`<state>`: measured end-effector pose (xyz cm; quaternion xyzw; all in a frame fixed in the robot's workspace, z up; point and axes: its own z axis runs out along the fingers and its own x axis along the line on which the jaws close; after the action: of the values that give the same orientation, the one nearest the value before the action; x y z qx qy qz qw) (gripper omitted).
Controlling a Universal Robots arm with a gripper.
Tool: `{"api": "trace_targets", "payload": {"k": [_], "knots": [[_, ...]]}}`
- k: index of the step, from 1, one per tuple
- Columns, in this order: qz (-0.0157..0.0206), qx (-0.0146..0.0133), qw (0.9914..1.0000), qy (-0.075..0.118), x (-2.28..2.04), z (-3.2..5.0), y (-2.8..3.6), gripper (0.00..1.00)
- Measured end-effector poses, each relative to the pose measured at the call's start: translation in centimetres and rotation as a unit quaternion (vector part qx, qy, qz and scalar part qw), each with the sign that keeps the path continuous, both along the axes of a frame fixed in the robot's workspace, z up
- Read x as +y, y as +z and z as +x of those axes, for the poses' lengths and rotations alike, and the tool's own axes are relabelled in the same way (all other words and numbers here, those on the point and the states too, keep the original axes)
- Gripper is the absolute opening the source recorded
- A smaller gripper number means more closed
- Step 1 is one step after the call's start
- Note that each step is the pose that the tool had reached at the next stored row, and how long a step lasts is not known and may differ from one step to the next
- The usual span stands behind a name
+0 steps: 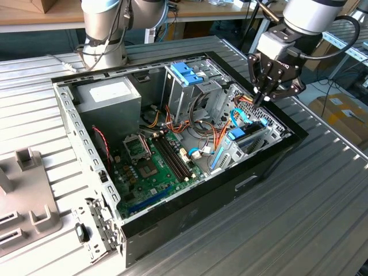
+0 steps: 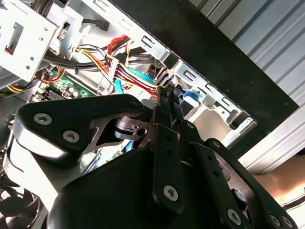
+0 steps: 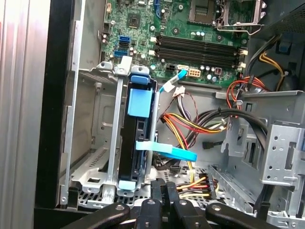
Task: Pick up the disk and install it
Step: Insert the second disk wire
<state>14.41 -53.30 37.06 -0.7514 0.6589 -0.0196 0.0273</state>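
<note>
Black end effector (image 3: 164, 191) fingers are nearly closed, apparently on something thin, poised above the open computer case (image 1: 270, 167) at its drive-bay end. Just below, the disk (image 3: 138, 143) stands on edge in its metal bay inside that case, beside the green motherboard (image 3: 190, 43).

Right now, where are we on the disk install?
The disk already stands edge-on in the metal bay by the case wall, its light-blue frame showing. The gripper hovers just above that corner, nearly shut, apparently on something thin. Whether the disk is fully seated can't be judged.
</note>
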Motion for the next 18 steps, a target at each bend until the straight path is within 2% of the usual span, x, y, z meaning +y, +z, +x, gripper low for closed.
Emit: {"api": "trace_targets", "payload": {"k": [12,14,18], "knots": [[0.0,0.0,0.99983,-0.018,-0.25,-0.27,-0.46,0.16],[0.0001,0.0,0.99983,-0.018,-0.45,-0.3,-0.46,0.16],[0.0002,0.0,0.99983,-0.018,-1.22,-0.62,-0.46,0.16]]}}
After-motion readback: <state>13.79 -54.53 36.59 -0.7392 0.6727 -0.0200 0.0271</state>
